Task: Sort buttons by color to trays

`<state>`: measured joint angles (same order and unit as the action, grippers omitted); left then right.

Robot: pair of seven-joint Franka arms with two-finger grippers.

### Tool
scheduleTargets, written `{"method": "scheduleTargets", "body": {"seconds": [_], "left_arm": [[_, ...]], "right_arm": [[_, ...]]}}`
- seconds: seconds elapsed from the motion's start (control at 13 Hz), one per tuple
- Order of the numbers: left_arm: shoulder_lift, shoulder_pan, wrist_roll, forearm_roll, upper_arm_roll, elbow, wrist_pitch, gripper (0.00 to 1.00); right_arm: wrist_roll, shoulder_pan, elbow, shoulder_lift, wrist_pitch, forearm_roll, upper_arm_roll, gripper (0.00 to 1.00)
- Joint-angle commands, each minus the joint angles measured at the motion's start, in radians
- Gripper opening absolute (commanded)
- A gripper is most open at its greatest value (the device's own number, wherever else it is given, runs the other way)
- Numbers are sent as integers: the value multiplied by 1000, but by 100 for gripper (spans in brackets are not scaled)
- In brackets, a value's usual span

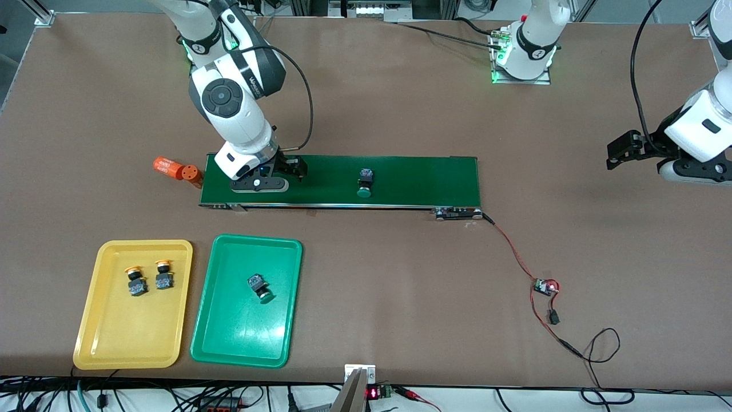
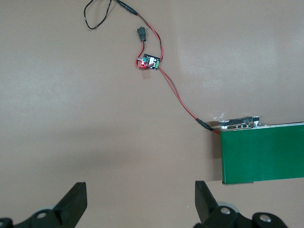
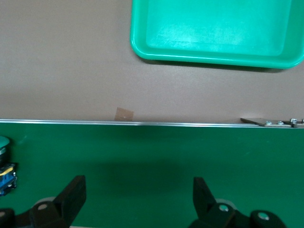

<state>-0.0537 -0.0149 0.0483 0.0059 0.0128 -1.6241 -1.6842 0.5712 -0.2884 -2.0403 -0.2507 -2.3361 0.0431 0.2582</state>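
Observation:
One green-capped button [image 1: 365, 183] lies on the dark-green conveyor belt [image 1: 423, 177], and it shows at the edge of the right wrist view [image 3: 4, 166]. My right gripper [image 1: 289, 169] hangs open and empty over the belt's end toward the right arm [image 3: 137, 190]. The yellow tray [image 1: 86, 320] holds two yellow-capped buttons [image 1: 135, 280] [image 1: 163, 274]. Beside it, the green tray [image 1: 200, 337] [image 3: 209, 58] holds another green-capped button [image 1: 259, 286]. My left gripper [image 1: 617, 153] [image 2: 141, 197] waits open over bare table, past the belt's other end.
An orange cylinder [image 1: 174, 169] lies on the table beside the belt's end toward the right arm. Red and black wires run from the belt's other end to a small circuit board [image 1: 544, 287] [image 2: 149, 62]. The belt's end [image 2: 266, 152] shows in the left wrist view.

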Motion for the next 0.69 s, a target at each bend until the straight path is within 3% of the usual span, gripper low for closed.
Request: {"method": "scheduleTargets", "body": {"seconds": [0.0, 0.39, 0.62], "left_arm": [[-12, 3, 21, -4, 1, 30, 23, 100], [-12, 4, 25, -4, -2, 26, 23, 100], [-12, 6, 25, -4, -4, 26, 23, 100]], "right_arm": [[93, 18, -40, 15, -43, -2, 55, 100], [163, 2, -60, 5, -68, 14, 107, 100], [284, -20, -55, -22, -68, 125, 122, 100]]}}
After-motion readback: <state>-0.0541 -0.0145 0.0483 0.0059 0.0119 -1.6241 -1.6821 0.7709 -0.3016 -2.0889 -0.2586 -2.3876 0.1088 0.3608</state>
